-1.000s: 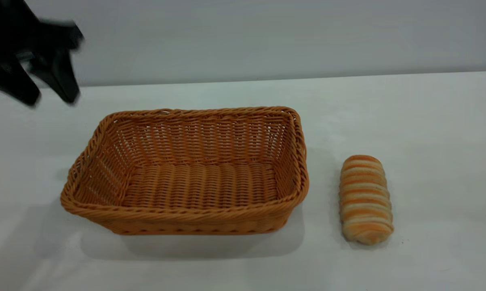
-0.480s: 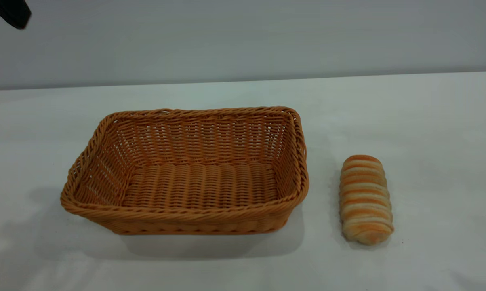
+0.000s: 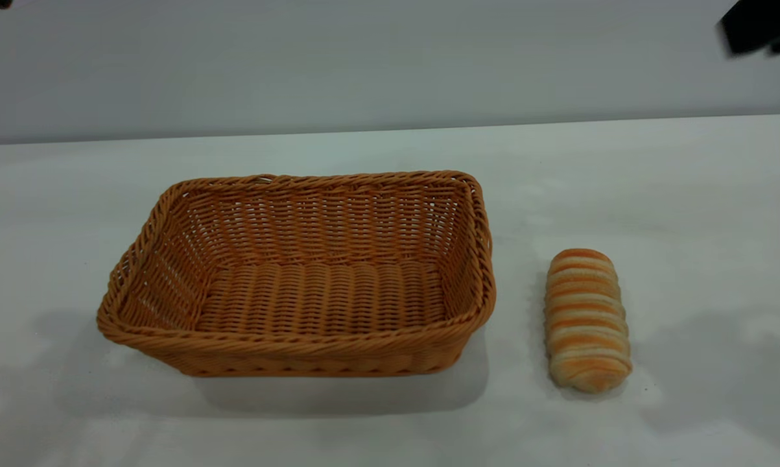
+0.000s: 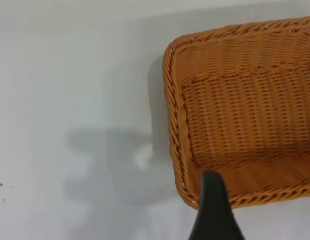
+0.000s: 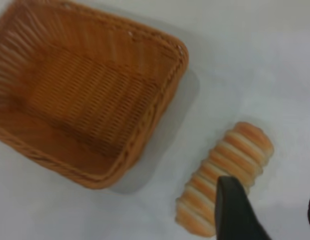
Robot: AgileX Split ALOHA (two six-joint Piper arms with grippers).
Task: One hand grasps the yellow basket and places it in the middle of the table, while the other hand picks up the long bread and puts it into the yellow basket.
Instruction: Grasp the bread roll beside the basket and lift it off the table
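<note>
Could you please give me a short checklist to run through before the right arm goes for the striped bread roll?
1. Orange-tan woven wicker basket set down near the middle of the white table: ok.
2. Basket holds nothing, so there is room for the roll: ok.
3. Pale cream bread roll with orange-brown stripes lies on the table beside the basket, apart from it: ok.
4. Nothing touches or covers the roll: ok.
5. Right gripper high up and to the right of the roll, fingers spread apart: ok.
6. Left gripper clear of the basket: ok.
</note>
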